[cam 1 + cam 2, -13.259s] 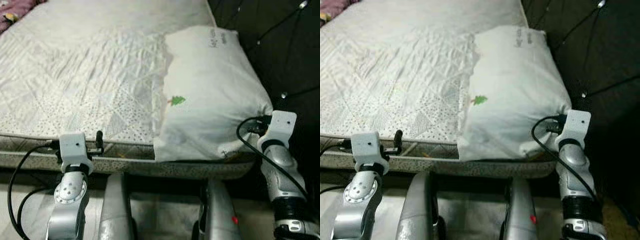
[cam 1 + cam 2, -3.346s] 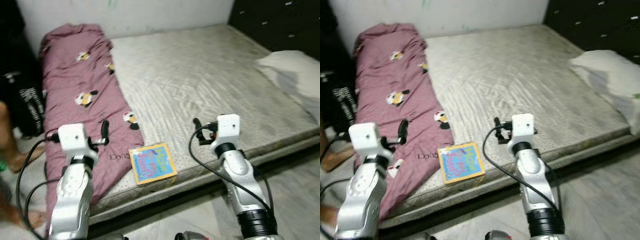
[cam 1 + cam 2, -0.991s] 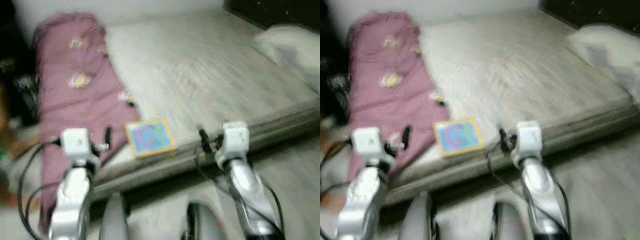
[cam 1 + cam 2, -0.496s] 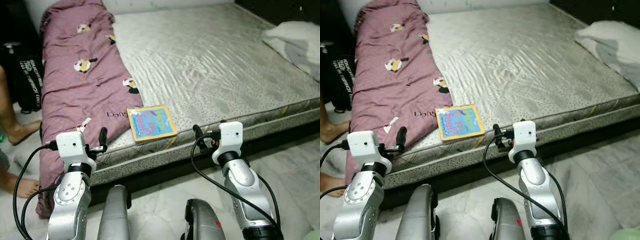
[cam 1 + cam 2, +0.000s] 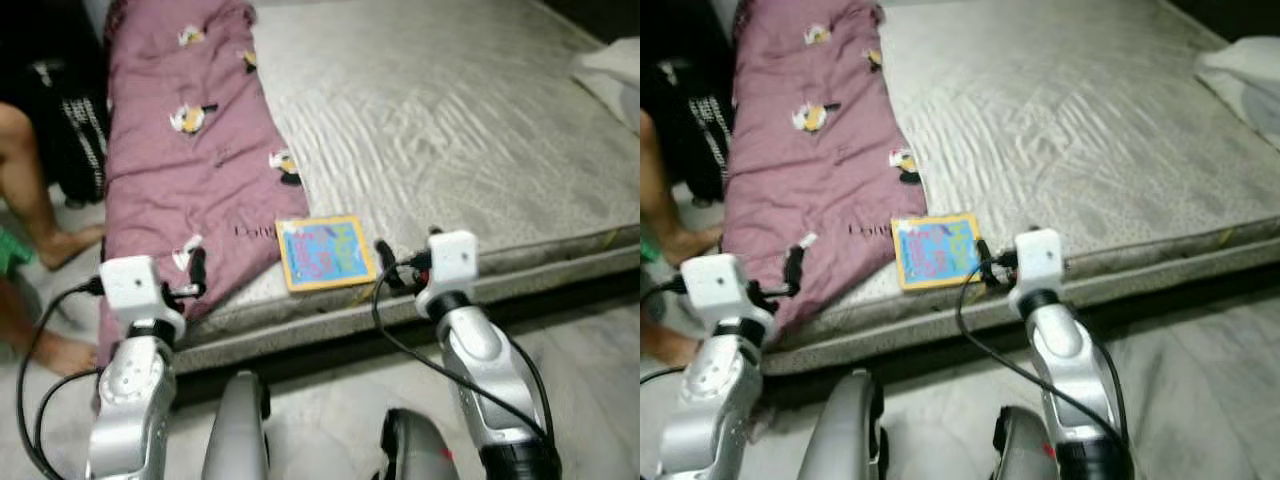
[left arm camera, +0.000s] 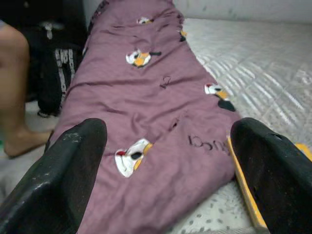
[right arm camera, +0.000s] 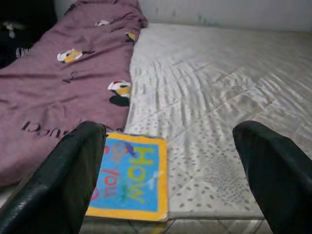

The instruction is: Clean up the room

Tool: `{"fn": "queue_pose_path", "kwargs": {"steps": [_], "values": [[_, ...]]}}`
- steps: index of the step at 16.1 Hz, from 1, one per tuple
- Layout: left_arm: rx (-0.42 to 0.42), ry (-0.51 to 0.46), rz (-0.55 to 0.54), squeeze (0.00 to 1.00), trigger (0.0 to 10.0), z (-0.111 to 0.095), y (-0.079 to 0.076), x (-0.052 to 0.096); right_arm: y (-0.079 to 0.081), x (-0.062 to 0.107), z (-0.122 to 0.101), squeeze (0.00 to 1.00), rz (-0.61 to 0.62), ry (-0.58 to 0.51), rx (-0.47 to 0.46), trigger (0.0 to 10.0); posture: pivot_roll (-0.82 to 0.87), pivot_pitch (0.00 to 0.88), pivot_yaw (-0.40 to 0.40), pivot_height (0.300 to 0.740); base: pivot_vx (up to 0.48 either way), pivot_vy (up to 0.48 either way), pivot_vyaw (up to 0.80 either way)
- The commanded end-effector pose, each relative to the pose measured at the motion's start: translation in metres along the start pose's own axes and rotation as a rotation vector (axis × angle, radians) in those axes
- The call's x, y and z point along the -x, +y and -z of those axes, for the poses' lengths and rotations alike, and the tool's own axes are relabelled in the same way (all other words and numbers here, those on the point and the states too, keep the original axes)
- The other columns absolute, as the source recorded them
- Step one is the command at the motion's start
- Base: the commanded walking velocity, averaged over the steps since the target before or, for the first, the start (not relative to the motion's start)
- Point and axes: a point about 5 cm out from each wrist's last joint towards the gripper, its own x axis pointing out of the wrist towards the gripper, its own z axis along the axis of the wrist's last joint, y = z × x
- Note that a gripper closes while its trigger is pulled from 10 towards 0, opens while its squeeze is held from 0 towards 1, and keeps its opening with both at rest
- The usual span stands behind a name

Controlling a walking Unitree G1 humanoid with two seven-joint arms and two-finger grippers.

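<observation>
A thin book [image 5: 325, 252] with a yellow border and a blue cover lies flat near the front edge of the grey mattress [image 5: 450, 130]. Beside it lies a purple blanket [image 5: 190, 150] with bird prints, draped over the mattress edge. My right gripper [image 5: 385, 265] is open just right of the book, at the mattress edge. The right wrist view has the book [image 7: 129, 178] low between the open fingers [image 7: 73, 180]. My left gripper [image 5: 195, 272] is open in front of the hanging blanket [image 6: 146, 112]. Nothing is held.
A person's bare leg [image 5: 30, 180] and foot [image 5: 60, 355] stand on the floor at the left, next to a black bag [image 5: 75, 120]. A white pillow [image 5: 615, 75] lies at the far right of the mattress. Pale floor [image 5: 590, 340] runs along the bed front.
The whole picture has shifted, so the camera moved along the bed from the pillow end. The book now lies closer to my right gripper. Both grippers stay open.
</observation>
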Motion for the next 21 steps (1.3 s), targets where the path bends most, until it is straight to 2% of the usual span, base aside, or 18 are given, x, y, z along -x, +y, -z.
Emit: {"fn": "queue_pose_path", "kwargs": {"steps": [1, 7, 14, 21], "values": [[0.009, 0.014, 0.020, 0.00, 10.0, 0.0021, -0.0049, 0.0017, -0.0092, 0.0049, 0.0065, 0.00, 0.027, 0.027, 0.008, 10.0, 0.00, 0.105, 0.010, 0.622, 0.000, 0.000, 0.00], [0.006, 0.034, 0.017, 0.00, 10.0, 0.0042, -0.0058, 0.0008, -0.0103, 0.0043, 0.0075, 0.00, 0.036, 0.031, 0.002, 10.0, 0.00, 0.101, 0.010, 0.622, 0.000, 0.000, 0.00], [0.004, 0.038, 0.018, 0.00, 10.0, 0.0050, -0.0069, 0.0001, -0.0109, 0.0043, 0.0078, 0.00, 0.032, 0.029, -0.003, 10.0, 0.00, 0.094, 0.010, 0.558, 0.000, 0.000, 0.00], [0.015, 0.034, 0.026, 0.00, 10.0, 0.0052, -0.0088, -0.0002, -0.0102, 0.0025, 0.0090, 0.00, 0.014, 0.035, 0.031, 10.0, 0.00, 0.087, 0.005, 0.558, 0.000, 0.000, 0.00]]}}
